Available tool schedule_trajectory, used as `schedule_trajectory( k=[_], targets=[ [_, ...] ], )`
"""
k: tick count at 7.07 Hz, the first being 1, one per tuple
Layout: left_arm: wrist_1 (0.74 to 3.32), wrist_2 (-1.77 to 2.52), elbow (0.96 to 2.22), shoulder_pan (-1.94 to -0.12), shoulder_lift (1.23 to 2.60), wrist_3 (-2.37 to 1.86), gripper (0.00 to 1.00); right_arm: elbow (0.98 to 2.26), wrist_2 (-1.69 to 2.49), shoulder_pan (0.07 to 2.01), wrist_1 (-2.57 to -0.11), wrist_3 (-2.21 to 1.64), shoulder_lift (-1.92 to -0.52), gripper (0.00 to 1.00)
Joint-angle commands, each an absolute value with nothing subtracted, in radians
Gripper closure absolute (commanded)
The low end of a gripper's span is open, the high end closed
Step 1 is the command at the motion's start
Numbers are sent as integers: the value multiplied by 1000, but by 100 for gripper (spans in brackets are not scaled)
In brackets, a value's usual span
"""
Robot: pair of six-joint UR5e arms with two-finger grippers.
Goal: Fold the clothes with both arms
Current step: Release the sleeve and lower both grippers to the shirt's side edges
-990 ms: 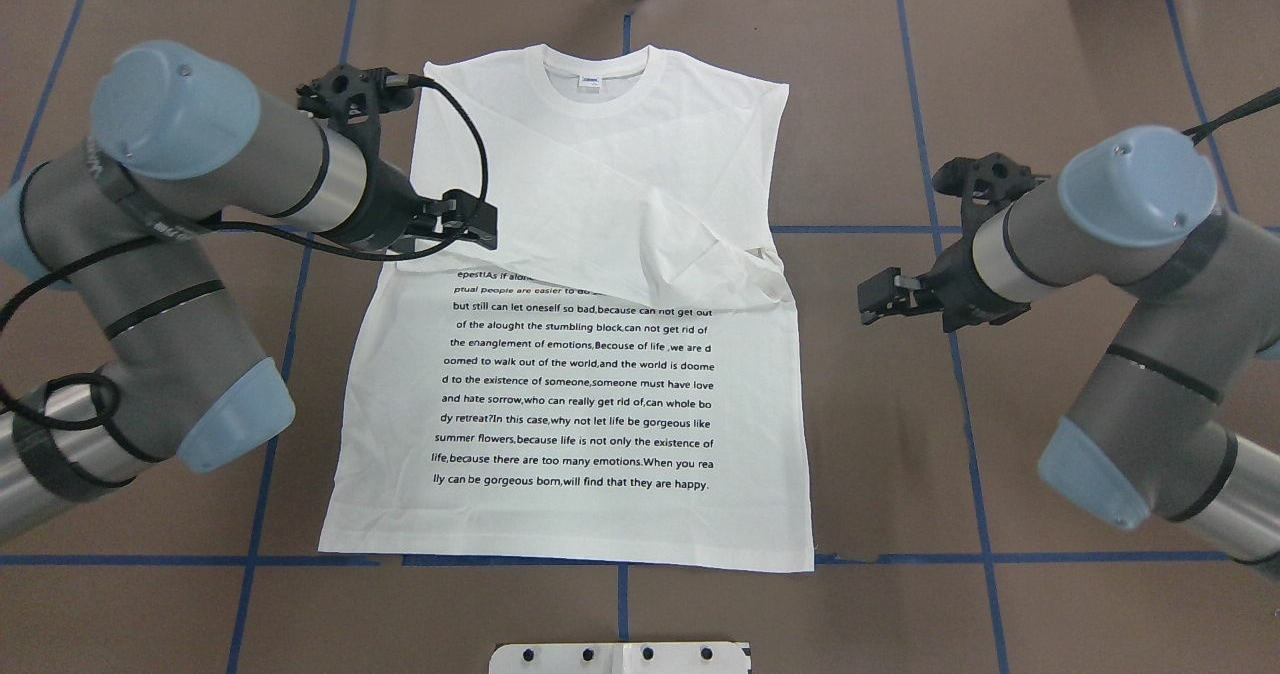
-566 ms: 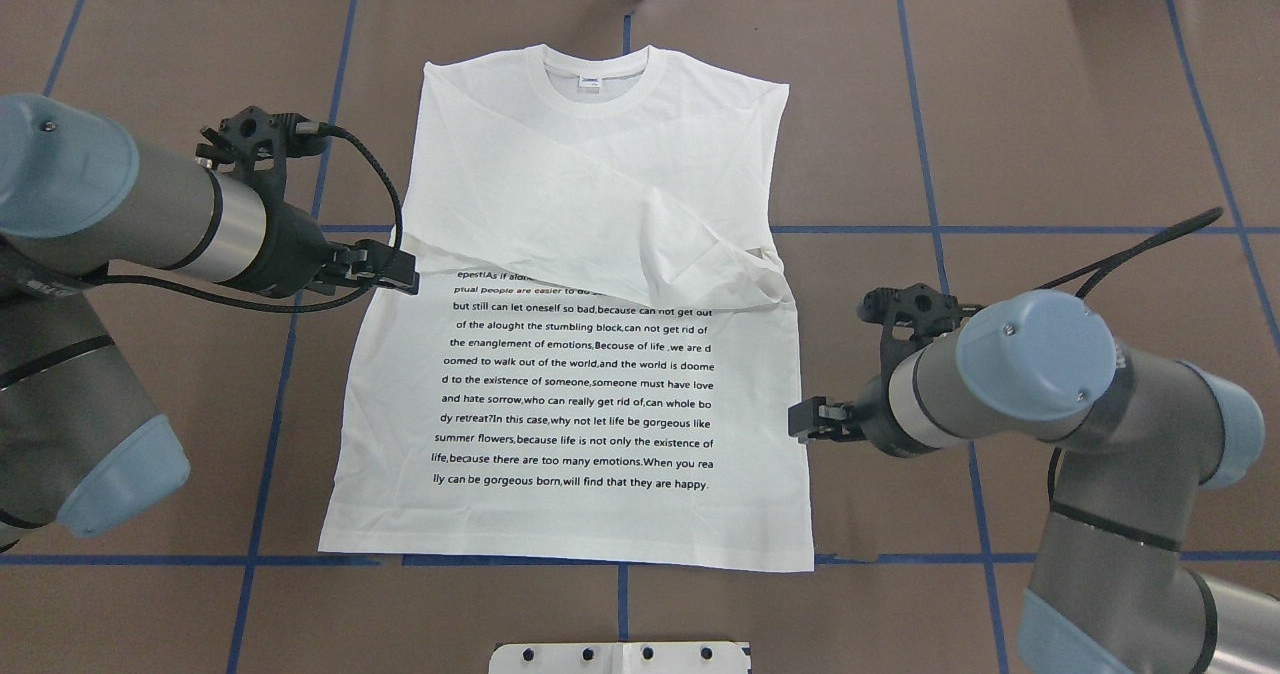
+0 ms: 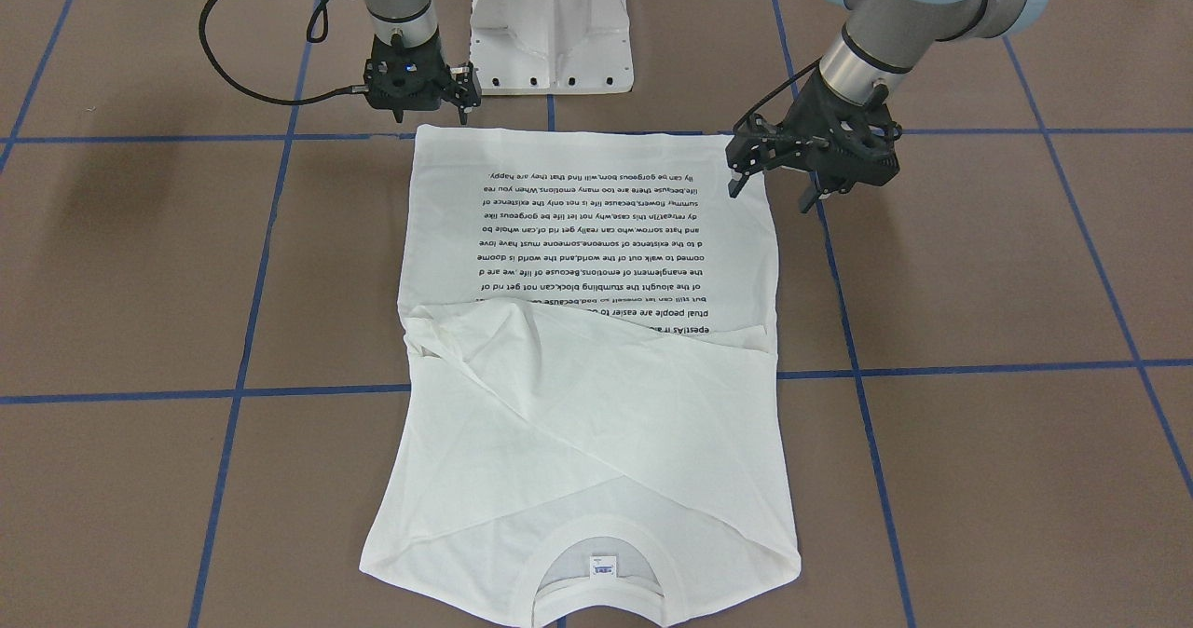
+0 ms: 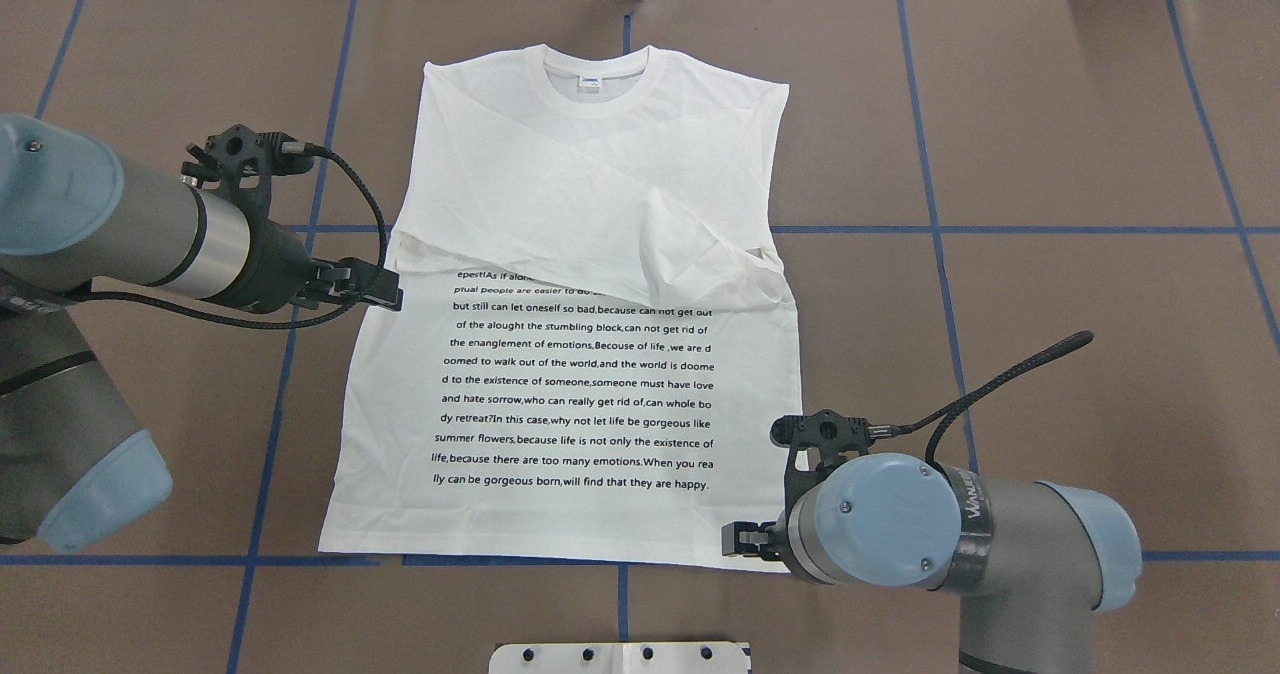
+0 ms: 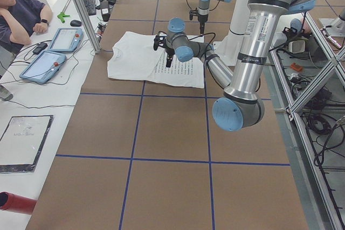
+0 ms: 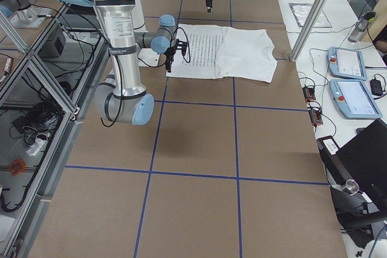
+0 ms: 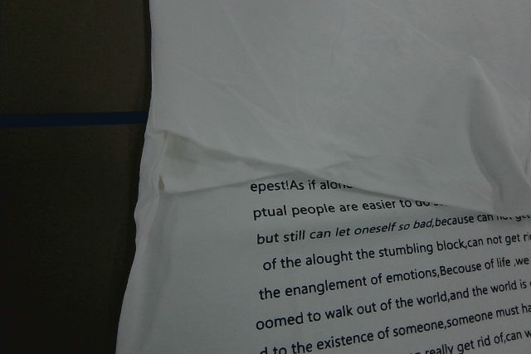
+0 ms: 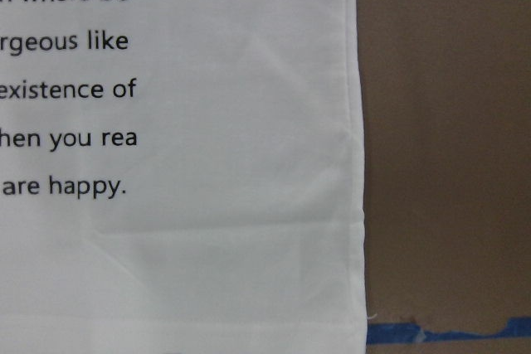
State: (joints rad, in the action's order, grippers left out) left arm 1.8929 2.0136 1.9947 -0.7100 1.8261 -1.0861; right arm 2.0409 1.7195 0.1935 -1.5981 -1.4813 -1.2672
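The white T-shirt (image 4: 580, 384) lies flat on the brown table, neck away from the robot, its sleeves folded across the chest and black text on the lower half. It also shows in the front view (image 3: 596, 404). My left gripper (image 4: 385, 299) is open and empty at the shirt's left edge, level with the top text lines; in the front view (image 3: 772, 195) its fingers point down. My right gripper (image 4: 738, 541) hangs over the shirt's near right hem corner and looks open and empty in the front view (image 3: 419, 106). The wrist views show the printed cloth (image 7: 332, 80), its side edges and the table with blue tape.
The white pedestal base (image 3: 550, 27) stands just behind the hem, between the arms. Blue tape lines (image 4: 940, 229) cross the table. An operator (image 5: 21, 14) sits with tablets at the far side of the table.
The left gripper drew back from over the shirt's left side to its left edge. The right gripper swept from beside the shirt's right side down to the near right hem corner. The shirt has not moved.
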Motion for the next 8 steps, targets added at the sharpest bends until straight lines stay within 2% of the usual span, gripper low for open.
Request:
schedule_trajectory(
  k=[1, 4, 5, 6, 7, 8],
  targets=[
    [1893, 2013, 1991, -709, 1835, -1085, 0, 2022, 1715, 201, -1597, -1477, -1262, 4],
    [1896, 2013, 1990, -707, 1835, -1085, 0, 1990, 1727, 204, -1597, -1482, -1269, 4],
    [1896, 2013, 1990, -707, 1835, -1085, 0, 1982, 1730, 203, -1595, -1483, -1267, 10],
    [1896, 2013, 1990, -707, 1835, -1085, 0, 1980, 1730, 201, -1595, -1485, -1266, 20],
    [1894, 2011, 1990, -707, 1835, -1085, 0, 1980, 1735, 201, -1595, -1483, -1266, 23],
    [1894, 2011, 1990, -707, 1835, -1085, 0, 1979, 1739, 201, -1595, -1485, -1267, 32]
  ],
)
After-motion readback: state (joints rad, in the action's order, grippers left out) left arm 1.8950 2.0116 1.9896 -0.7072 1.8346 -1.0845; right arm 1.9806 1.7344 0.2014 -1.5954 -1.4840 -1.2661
